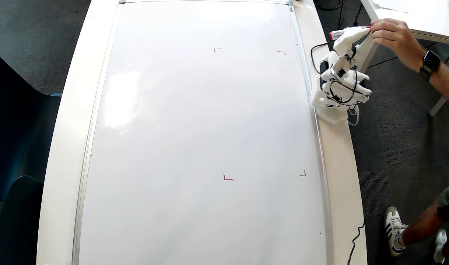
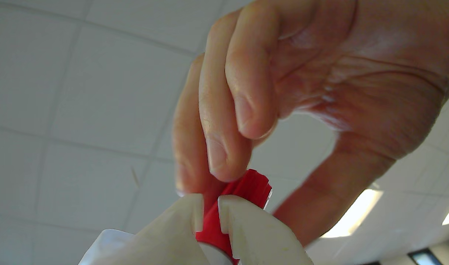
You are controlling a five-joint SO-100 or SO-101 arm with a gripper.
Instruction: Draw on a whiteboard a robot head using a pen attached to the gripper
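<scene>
Beyond the whiteboard (image 1: 195, 140)'s right edge, the gripper (image 1: 366, 30) clamps the pen (image 1: 336, 34); a hand (image 1: 392, 36) pinches its cap.

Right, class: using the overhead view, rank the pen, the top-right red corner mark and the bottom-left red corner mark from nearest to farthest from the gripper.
1. The pen: held in the gripper, beside the whiteboard's upper right.
2. The top-right corner mark: upper board.
3. The bottom-left corner mark: lower middle.
</scene>
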